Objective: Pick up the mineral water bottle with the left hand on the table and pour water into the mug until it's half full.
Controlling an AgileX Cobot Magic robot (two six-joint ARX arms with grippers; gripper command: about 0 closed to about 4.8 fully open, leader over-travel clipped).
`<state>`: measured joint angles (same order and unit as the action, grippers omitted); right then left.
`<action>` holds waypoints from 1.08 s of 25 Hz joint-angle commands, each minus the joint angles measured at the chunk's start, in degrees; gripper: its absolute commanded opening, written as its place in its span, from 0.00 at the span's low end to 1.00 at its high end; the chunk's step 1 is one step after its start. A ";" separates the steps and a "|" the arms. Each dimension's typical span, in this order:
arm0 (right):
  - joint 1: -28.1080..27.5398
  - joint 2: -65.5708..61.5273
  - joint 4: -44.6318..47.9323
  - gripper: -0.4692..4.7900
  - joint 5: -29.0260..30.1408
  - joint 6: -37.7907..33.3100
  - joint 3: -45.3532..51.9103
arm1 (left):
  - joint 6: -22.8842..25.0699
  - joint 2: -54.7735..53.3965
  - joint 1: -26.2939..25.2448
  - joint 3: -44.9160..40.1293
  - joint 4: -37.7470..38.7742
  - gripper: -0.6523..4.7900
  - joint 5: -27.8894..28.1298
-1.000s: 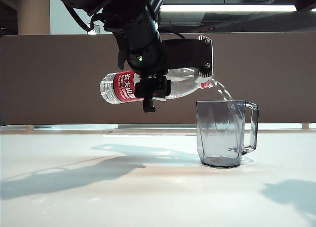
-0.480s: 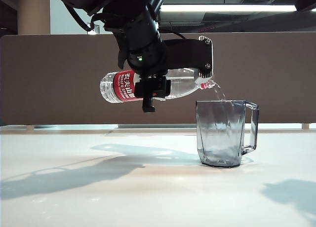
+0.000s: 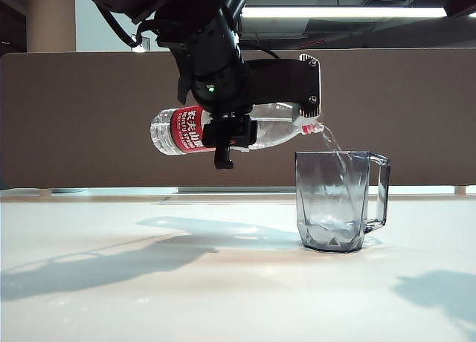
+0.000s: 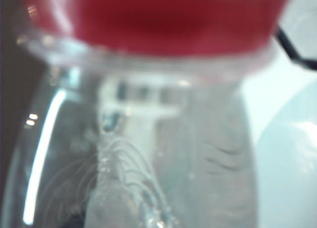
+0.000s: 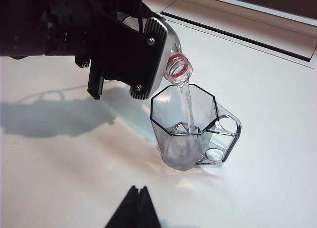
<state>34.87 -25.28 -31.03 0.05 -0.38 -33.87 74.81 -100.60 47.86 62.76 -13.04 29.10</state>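
The left hand (image 3: 230, 134) hangs above the white bench (image 3: 223, 282), its fingers clamped around the middle of the mineral water bottle (image 3: 178, 131), which lies almost level with its base to the left of the exterior view and its open red-ringed mouth tipped slightly up to the right. A thin stream of water (image 3: 332, 143) arcs from the mouth into the mug (image 3: 335, 201), which stands upright on the bench below and to the right of the bottle, handle turned away from the arm. Water pools only in the bottom of the mug.

The right wrist view looks down on the same scene: the bottle mouth (image 5: 178, 68) sits just above the mug's (image 5: 185, 134) far rim, apart from it, and the stream drops inside. The left wrist view is filled by the blurred bottle (image 4: 148, 20) pressed close to the lens, red label band and clear ribbed wall.

The right gripper (image 5: 133, 210) shows only as a dark tip over the bench, well apart from the mug; its fingers are shut.
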 commanded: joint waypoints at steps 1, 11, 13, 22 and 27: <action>0.04 0.07 0.77 0.09 0.11 -0.07 -0.28 | 0.24 0.46 0.17 0.46 -2.40 0.44 0.68; 0.04 0.07 0.79 0.09 0.09 -0.07 -0.28 | 0.42 0.46 0.17 0.46 -2.40 0.44 0.68; 0.04 0.07 0.79 0.09 0.09 -0.07 -0.28 | 0.42 0.46 0.17 0.46 -2.43 0.44 0.70; 0.07 0.09 0.77 0.09 0.11 -0.07 -0.28 | 0.44 0.46 0.15 0.46 -2.43 0.44 0.92; 0.07 0.09 0.77 0.09 0.13 -0.07 -0.28 | 0.87 0.46 0.15 0.46 -2.43 0.44 1.36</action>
<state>34.89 -25.28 -31.03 0.05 -0.38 -33.87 75.00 -100.60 47.88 62.76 -13.04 29.32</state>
